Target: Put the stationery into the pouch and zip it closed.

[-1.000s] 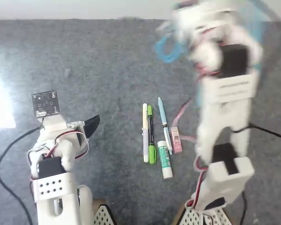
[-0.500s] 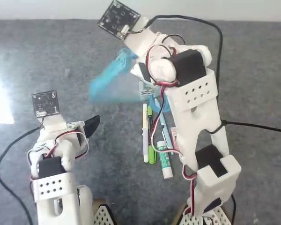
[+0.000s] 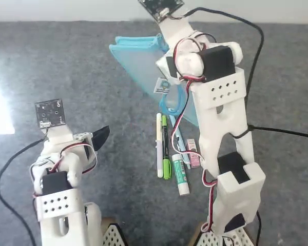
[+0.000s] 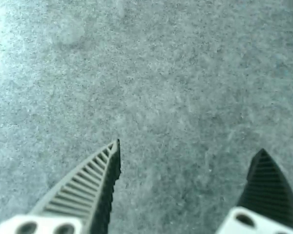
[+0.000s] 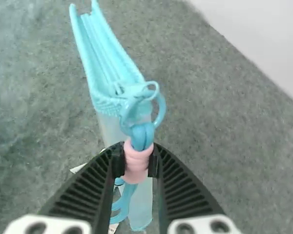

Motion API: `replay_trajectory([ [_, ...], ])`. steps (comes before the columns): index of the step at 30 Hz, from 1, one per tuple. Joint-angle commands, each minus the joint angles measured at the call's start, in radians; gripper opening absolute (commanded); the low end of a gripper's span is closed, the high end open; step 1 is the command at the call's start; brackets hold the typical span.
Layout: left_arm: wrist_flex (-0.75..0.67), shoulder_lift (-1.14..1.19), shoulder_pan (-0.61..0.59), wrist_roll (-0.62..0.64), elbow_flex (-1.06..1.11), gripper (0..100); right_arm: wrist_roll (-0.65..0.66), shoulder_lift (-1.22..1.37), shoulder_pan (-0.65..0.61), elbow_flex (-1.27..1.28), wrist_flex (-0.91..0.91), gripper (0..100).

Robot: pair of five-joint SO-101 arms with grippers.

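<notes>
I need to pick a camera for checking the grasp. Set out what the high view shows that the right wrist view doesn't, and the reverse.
The high view adds the stationery lying on the table: white pen, green marker, glue stick, pink eraser, with the left arm off to one side. The right wrist view adds the grasp itself: the right gripper, its fingers clamped on a pink tab at the zip end. Both share the blue pouch and the grey table.
</notes>
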Motion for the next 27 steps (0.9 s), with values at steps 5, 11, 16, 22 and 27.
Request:
replay_trajectory([
  [5,-0.011,0.015,0.006,0.003,-0.013,39,0.137,0.070,-0.145,0.011,0.044,0.7],
  [11,-0.012,0.015,0.006,-0.012,-0.018,39,0.133,-0.113,-0.220,-0.011,0.045,0.7],
  [16,-0.071,0.020,0.008,-0.012,-0.015,39,0.133,-0.254,-0.289,-0.011,0.045,0.7],
  [22,-0.158,0.021,0.052,-0.008,-0.015,39,0.140,-0.338,-0.386,0.031,0.047,0.7],
  [27,-0.173,0.021,0.180,0.021,-0.071,39,0.226,-0.300,-0.360,0.167,0.044,0.7],
])
